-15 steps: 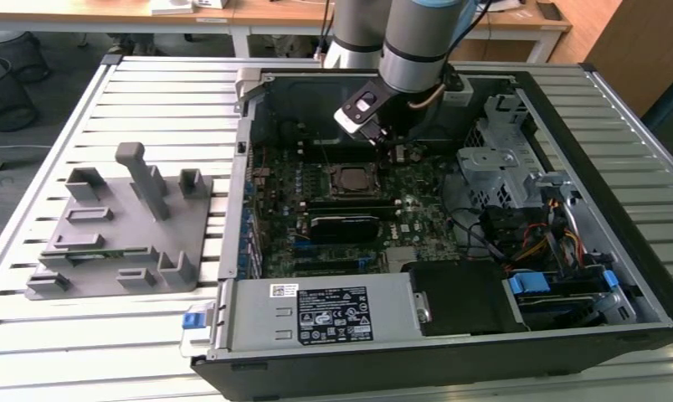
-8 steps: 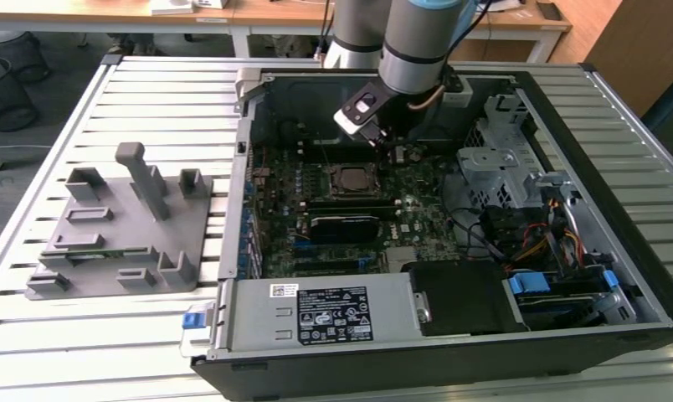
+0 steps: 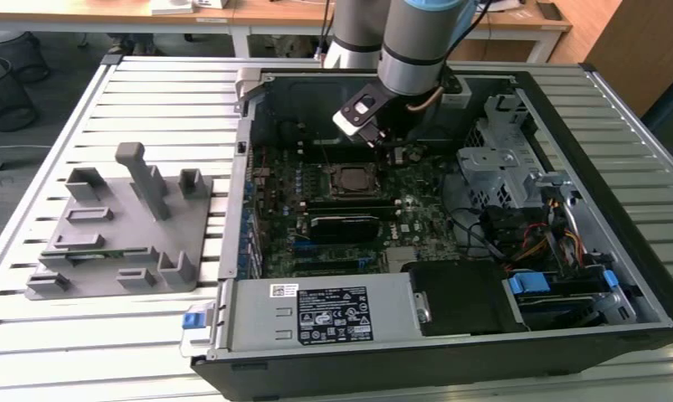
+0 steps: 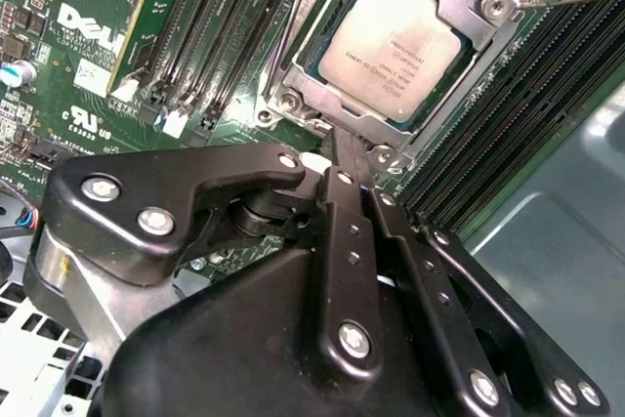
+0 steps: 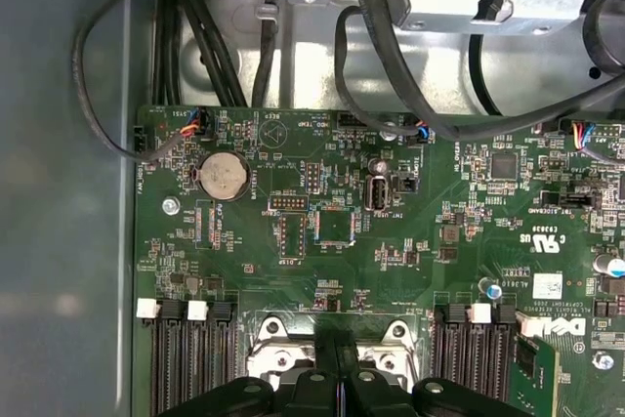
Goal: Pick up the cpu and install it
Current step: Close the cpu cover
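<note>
Gripper: fingers closed together with nothing between them. It hangs over the motherboard, on the far side of the socket and toward the exterior view's right.
Fingertips: in the second wrist view they sit just beside the socket frame. Whether they touch it cannot be told.
Cpu: lies flat in the socket with its silver top up and the metal frame around it (in the exterior view it is a dark square).
Motherboard: the first wrist view adds a coin cell battery and black cables at the board's edge.
Memory slots: the second wrist view shows them running alongside the socket.
Computer case: open, lying on a slatted table.
Grey fixture: on the table at the exterior view's left, close beside the case.
</note>
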Available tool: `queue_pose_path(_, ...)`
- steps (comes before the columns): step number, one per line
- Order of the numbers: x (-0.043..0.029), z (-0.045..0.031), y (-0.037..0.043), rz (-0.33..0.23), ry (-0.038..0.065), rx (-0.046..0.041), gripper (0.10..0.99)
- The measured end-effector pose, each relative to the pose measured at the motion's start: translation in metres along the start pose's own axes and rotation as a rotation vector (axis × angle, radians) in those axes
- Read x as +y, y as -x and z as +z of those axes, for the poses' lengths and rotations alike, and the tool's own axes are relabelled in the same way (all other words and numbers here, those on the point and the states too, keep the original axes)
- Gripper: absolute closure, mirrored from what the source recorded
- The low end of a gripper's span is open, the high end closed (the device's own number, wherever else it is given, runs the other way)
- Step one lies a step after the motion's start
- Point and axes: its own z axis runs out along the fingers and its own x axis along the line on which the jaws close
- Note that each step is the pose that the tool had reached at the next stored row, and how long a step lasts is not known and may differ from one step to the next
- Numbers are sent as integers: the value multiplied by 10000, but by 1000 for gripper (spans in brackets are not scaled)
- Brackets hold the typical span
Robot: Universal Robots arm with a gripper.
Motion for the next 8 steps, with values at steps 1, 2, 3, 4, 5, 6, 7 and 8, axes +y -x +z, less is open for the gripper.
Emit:
queue_pose_path(1,-3,3,0,0,0,0,980)
queue_pose_path(2,-7,6,0,0,0,0,980)
queue_pose_path(3,-11,9,0,-1,0,0,980)
queue_pose_path(4,-15,12,0,-1,0,0,980)
queue_pose_path(5,-17,13,0,-1,-1,-1,980)
queue_pose_path(6,-20,16,0,-1,-1,-1,980)
queue_pose_path(7,-23,18,0,-1,0,0,980)
queue_pose_path(8,-24,21,-1,-1,0,1,980)
